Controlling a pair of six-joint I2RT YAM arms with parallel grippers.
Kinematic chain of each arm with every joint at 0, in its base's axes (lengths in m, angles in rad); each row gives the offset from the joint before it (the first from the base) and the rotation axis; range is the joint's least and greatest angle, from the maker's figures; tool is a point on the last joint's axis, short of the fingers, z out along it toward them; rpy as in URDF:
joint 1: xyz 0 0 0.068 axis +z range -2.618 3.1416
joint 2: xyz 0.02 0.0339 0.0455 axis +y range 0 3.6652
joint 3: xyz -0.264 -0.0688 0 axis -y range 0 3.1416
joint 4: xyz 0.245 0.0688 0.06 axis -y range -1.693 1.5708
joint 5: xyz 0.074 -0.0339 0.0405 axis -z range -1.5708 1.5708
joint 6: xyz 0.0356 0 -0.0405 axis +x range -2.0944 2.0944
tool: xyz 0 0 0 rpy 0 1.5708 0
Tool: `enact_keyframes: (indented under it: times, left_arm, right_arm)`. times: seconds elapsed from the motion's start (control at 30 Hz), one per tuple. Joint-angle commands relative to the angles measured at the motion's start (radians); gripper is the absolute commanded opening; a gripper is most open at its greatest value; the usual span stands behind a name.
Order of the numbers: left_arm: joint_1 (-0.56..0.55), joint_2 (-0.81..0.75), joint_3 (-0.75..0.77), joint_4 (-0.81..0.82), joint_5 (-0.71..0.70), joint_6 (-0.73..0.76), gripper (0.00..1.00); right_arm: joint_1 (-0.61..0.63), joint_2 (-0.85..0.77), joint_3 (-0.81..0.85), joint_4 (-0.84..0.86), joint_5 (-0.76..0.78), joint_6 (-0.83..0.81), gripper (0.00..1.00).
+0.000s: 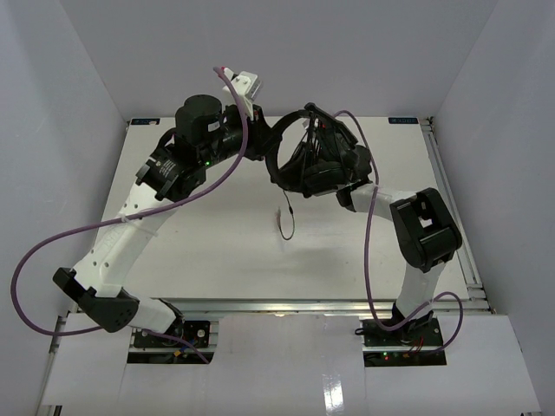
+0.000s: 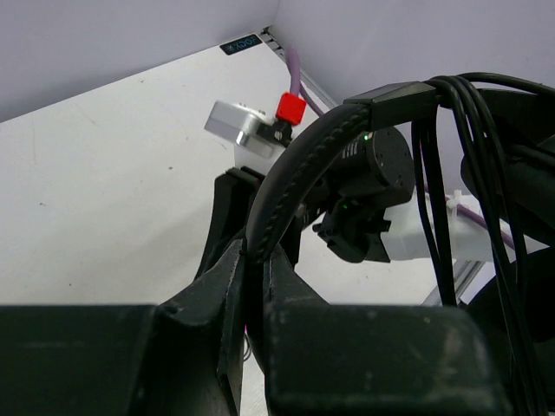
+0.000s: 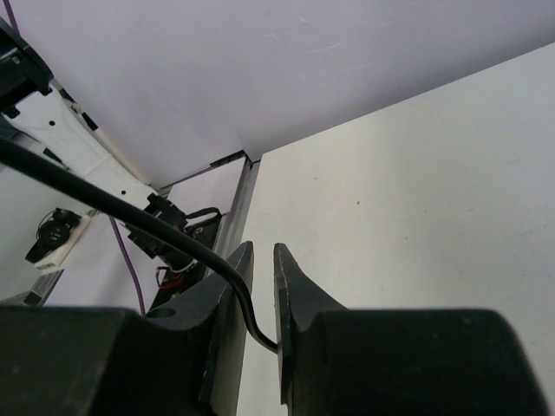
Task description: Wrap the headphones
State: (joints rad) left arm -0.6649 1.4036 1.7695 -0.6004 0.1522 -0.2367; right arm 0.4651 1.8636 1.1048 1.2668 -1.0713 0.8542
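My left hand was clamped on the padded headband of the small black over-ear headphones, holding them up off the white worktop near its far middle so the band served as a fixed spool. My right hand was pinched almost closed on the thin black cable, probably to tension the turns draped over the band. The loose end hung free below.

Seen from above, the headphones cover the fingertips of my right gripper. The cable end dangling on the headphones' near side is too small to tell its plugs. At my right wrist the cable leaves the left edge; I cannot tell if my 2 fingers pinch it.
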Motion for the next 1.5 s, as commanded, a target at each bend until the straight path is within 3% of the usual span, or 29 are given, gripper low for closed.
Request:
enact_keyframes:
  times: [0.0, 0.27, 0.37, 0.5, 0.6, 0.73, 0.8, 1.03, 1.3, 1.47]
  left_arm:
    - [-0.005, -0.028, 0.075, 0.066, -0.009, -0.039, 0.0]
    - [-0.004, 0.042, 0.28, 0.054, -0.141, -0.014, 0.0]
    - [-0.005, 0.067, 0.371, 0.05, -0.251, 0.018, 0.0]
    - [-0.005, 0.09, 0.412, 0.05, -0.336, 0.053, 0.0]
    - [-0.004, 0.097, 0.411, 0.048, -0.389, 0.08, 0.0]
    - [-0.002, 0.104, 0.386, 0.049, -0.488, 0.114, 0.0]
    - [0.006, 0.106, 0.339, 0.059, -0.525, 0.136, 0.0]
    - [0.089, 0.116, 0.133, 0.126, -0.57, 0.196, 0.0]
    - [0.2, 0.211, -0.028, 0.154, -0.507, 0.197, 0.0]
    - [0.207, 0.271, -0.088, 0.171, -0.505, 0.204, 0.0]
  right_arm:
    - [0.041, -0.067, -0.087, 0.145, 0.011, -0.039, 0.22]
    - [0.131, -0.172, -0.256, -0.11, 0.005, -0.301, 0.27]
    - [0.149, -0.214, -0.294, -0.184, 0.011, -0.399, 0.29]
    - [0.154, -0.275, -0.323, -0.302, 0.009, -0.494, 0.29]
    - [0.153, -0.309, -0.342, -0.374, -0.004, -0.556, 0.25]
    - [0.153, -0.376, -0.35, -0.565, 0.021, -0.717, 0.1]
    - [0.153, -0.424, -0.327, -0.808, 0.106, -0.85, 0.08]
    - [0.163, -0.566, -0.156, -1.374, 0.49, -1.222, 0.08]
    - [0.32, -0.69, -0.039, -1.706, 1.009, -1.531, 0.08]
    - [0.389, -0.695, 0.03, -1.801, 1.206, -1.682, 0.08]
